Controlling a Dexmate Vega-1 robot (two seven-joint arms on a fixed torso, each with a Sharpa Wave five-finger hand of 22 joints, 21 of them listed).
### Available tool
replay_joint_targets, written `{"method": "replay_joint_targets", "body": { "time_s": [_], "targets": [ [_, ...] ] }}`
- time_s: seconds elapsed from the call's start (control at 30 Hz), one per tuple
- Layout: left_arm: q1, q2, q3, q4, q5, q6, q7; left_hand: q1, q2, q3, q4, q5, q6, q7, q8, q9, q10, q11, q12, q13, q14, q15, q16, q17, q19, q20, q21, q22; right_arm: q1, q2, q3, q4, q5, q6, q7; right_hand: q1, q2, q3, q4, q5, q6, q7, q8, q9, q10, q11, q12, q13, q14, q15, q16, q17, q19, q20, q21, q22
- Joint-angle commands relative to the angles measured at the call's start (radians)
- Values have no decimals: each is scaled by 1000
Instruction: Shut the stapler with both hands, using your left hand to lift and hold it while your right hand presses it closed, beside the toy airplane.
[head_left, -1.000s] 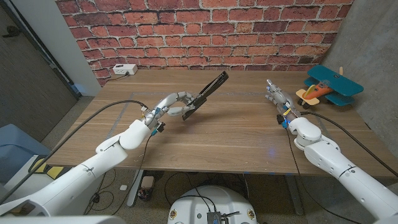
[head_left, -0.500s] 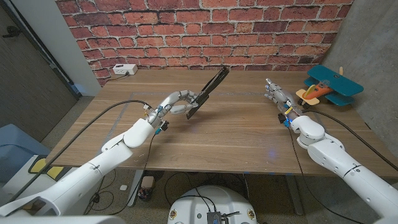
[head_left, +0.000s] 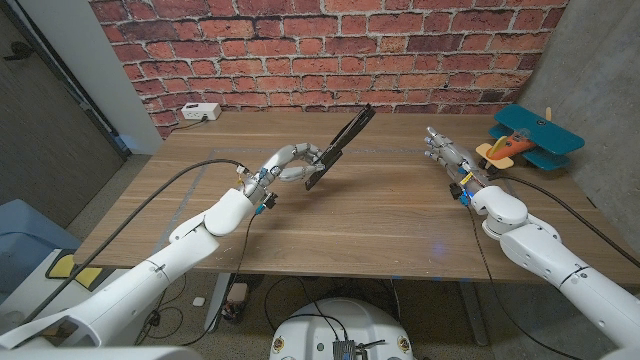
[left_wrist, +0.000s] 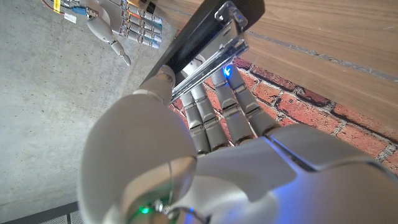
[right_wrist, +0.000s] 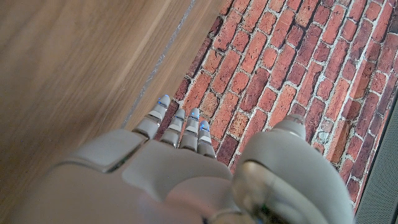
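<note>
At the far left corner of the wooden table (head_left: 330, 225) a small white box (head_left: 200, 111) sits close to the brick wall (head_left: 330, 50), with a cable going out from it.

The left arm comes in from the near left side, and a black cable (head_left: 150, 195) runs along it. The left hand (head_left: 285, 165) is raised above the table, left of the middle, and its fingers are closed around the lower end of the stapler (head_left: 338, 148). The stapler is black, it is held in the air and it does not touch the table. It points up and away, toward the far edge, in a slanted line. In the left wrist view the fingers (left_wrist: 214, 115) lie under the stapler (left_wrist: 208, 43), and the silver metal channel is visible along its open side, so the stapler is open. In this same view the right hand (left_wrist: 124, 25) shows in the distance with fingers stretched.

The right hand (head_left: 445, 155) is over the right part of the table, well apart from the stapler. Its fingers are straight and a little spread, and it holds nothing. In the right wrist view the fingertips (right_wrist: 180, 118) reach toward the line where the table meets the brick wall. This hand does not touch the table.

The toy airplane (head_left: 528, 138) stands at the far right corner of the table. It has blue wings and an orange body, and it is near the right hand but not touching it.
</note>
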Motion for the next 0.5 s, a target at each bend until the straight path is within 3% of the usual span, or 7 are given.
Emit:
{"method": "replay_joint_targets", "body": {
  "time_s": [0.03, 0.5],
  "targets": [
    [-10, -30, 18, -3, -4, 3, 6, 97, 102, 156, 142, 4, 63, -28, 0, -3, 13, -1, 1, -3, 13, -97, 3, 2, -6, -2, 12, -3, -29, -20, 17, -21, 7, 15, 13, 2, 12, 5, 1, -3, 5, -9, 3, 1, 5, -8, 7, 5, 4, -23, 6, 7, -1, 16, 4, 6],
    [-38, -55, 42, 7, -10, 24, -10, 93, 101, 156, 131, 4, 81, -27, -10, -18, 21, 4, -3, -5, 18, -98, 4, -4, -10, -2, 31, -16, -43, -42, 26, -36, 5, 52, 59, -3, 32, 14, 4, -6, 7, -14, 5, 2, 21, -15, 14, 21, 79, -45, 63, 51, 29, 34, 16, 12]
  ]
}}
